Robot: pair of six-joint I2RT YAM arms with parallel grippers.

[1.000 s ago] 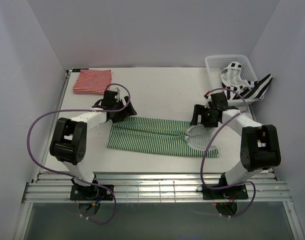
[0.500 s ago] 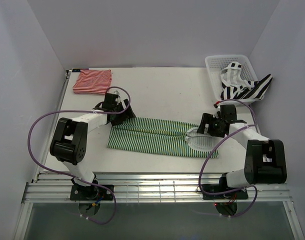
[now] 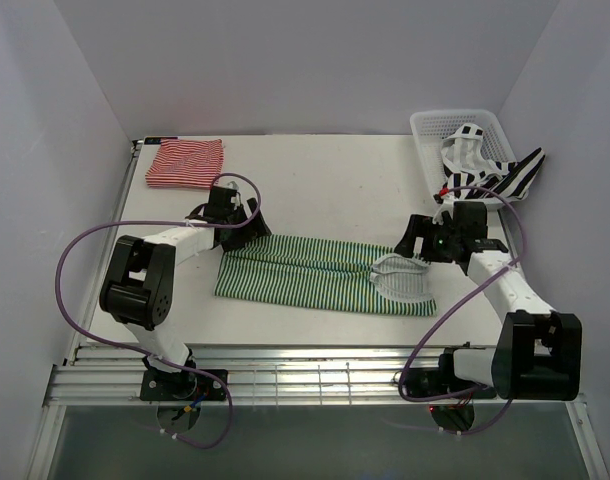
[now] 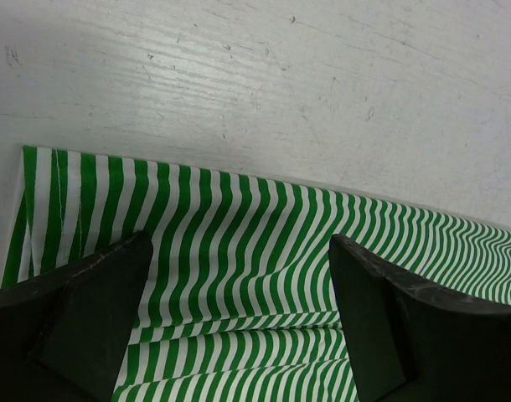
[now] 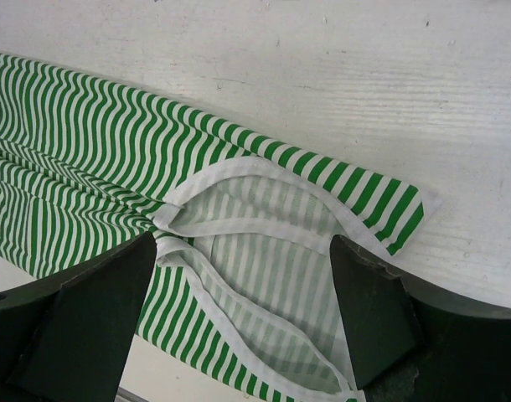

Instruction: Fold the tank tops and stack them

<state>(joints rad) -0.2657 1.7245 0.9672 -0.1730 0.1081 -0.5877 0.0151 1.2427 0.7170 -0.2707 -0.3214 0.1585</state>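
Note:
The green-and-white tank top lies flat as a long band across the table's middle, its white-edged strap end on the right. My left gripper hovers open over the band's far left corner, with nothing between its fingers. Over the strap end my right gripper is open too, its fingers apart and above the cloth. The red-and-white tank top lies folded at the far left. In the basket, the black-and-white tank top is crumpled and spills over the right rim.
The white lattice basket stands at the far right corner. Purple cables loop from both arms beside the cloth. White walls close in the table on the left, right and back. A metal rail runs along the near edge.
The right arm has swung outward to the right, and its gripper has shifted a little right over the strap end. The left gripper sank slightly lower. The cloth has not moved.

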